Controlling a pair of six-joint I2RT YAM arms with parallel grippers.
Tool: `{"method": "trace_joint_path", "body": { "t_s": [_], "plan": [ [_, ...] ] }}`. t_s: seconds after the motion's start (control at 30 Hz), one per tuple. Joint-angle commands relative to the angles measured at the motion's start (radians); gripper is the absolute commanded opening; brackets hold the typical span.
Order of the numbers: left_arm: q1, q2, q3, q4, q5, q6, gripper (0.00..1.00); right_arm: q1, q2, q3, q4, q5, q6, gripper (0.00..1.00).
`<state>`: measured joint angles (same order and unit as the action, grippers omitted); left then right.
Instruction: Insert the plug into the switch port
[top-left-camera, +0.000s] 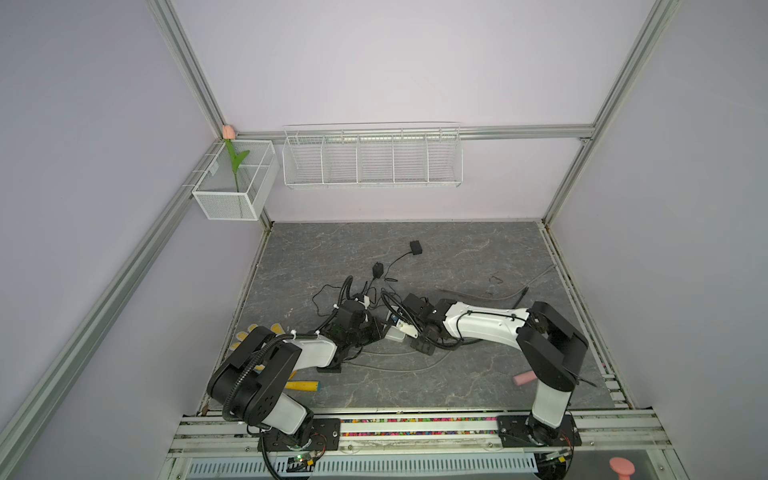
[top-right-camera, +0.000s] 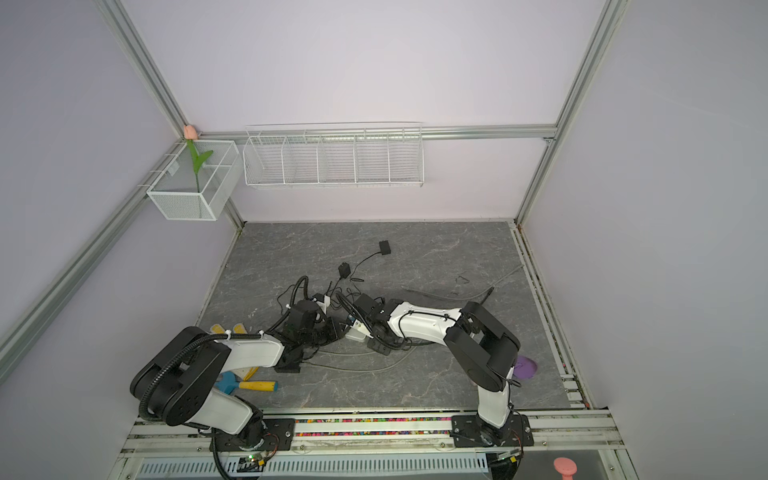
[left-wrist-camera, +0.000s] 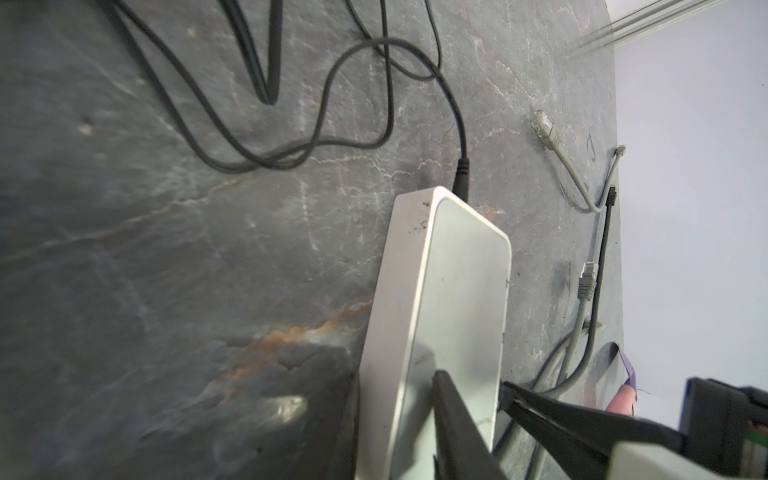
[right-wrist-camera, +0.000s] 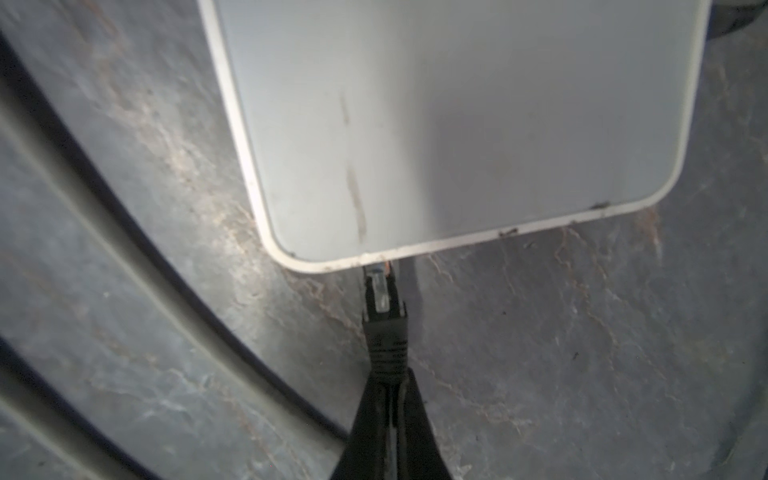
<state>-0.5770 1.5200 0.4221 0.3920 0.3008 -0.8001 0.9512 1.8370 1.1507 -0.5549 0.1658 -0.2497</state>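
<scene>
The white switch (left-wrist-camera: 453, 291) lies on the dark stone table, seen small between the two wrists in both top views (top-left-camera: 395, 336) (top-right-camera: 355, 335). My left gripper (left-wrist-camera: 399, 428) is part open around one end of the switch, with one black finger (left-wrist-camera: 457, 428) across its broad face. My right gripper (right-wrist-camera: 388, 399) is shut on the ribbed boot of the black plug (right-wrist-camera: 383, 307). The plug's clear tip touches the switch's (right-wrist-camera: 457, 124) rounded edge near a corner and partly slips under the rim. The port itself is hidden.
A black power cord (left-wrist-camera: 461, 174) enters the switch's far end. Loose grey cables with plugs (left-wrist-camera: 545, 129) (left-wrist-camera: 588, 282) lie beside it. Black adapters (top-left-camera: 416, 247) (top-left-camera: 378, 269) sit behind. A yellow-handled tool (top-left-camera: 303, 385) and a pink piece (top-left-camera: 523, 378) lie near the front.
</scene>
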Motion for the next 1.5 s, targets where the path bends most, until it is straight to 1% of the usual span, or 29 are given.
{"method": "trace_joint_path", "body": {
  "t_s": [0.0,0.2,0.37,0.63,0.9,1.07,1.27,1.47],
  "plan": [
    [-0.024,0.003,-0.021,-0.041,0.038,-0.009,0.28,0.023,-0.072,-0.011,0.189,-0.120,0.024,0.06],
    [-0.027,-0.012,-0.028,-0.058,0.026,-0.004,0.28,0.030,-0.107,-0.030,0.201,-0.126,0.017,0.07],
    [-0.032,-0.033,-0.031,-0.067,0.024,-0.006,0.28,0.030,-0.067,-0.019,0.199,-0.111,0.023,0.06],
    [-0.069,-0.064,-0.035,-0.078,0.001,-0.016,0.27,0.034,-0.012,0.009,0.238,-0.077,0.066,0.06],
    [-0.087,-0.024,-0.037,-0.032,0.025,-0.019,0.27,0.059,-0.015,0.012,0.305,-0.059,-0.002,0.07],
    [-0.101,-0.024,-0.035,-0.033,0.025,-0.017,0.26,0.058,-0.019,0.034,0.312,-0.042,-0.015,0.07],
    [-0.125,-0.037,-0.037,-0.041,0.017,-0.018,0.26,0.058,0.000,0.062,0.340,-0.038,0.037,0.06],
    [-0.137,-0.027,-0.038,-0.039,0.017,-0.015,0.26,0.056,-0.006,0.053,0.391,-0.081,0.088,0.06]
  ]
}}
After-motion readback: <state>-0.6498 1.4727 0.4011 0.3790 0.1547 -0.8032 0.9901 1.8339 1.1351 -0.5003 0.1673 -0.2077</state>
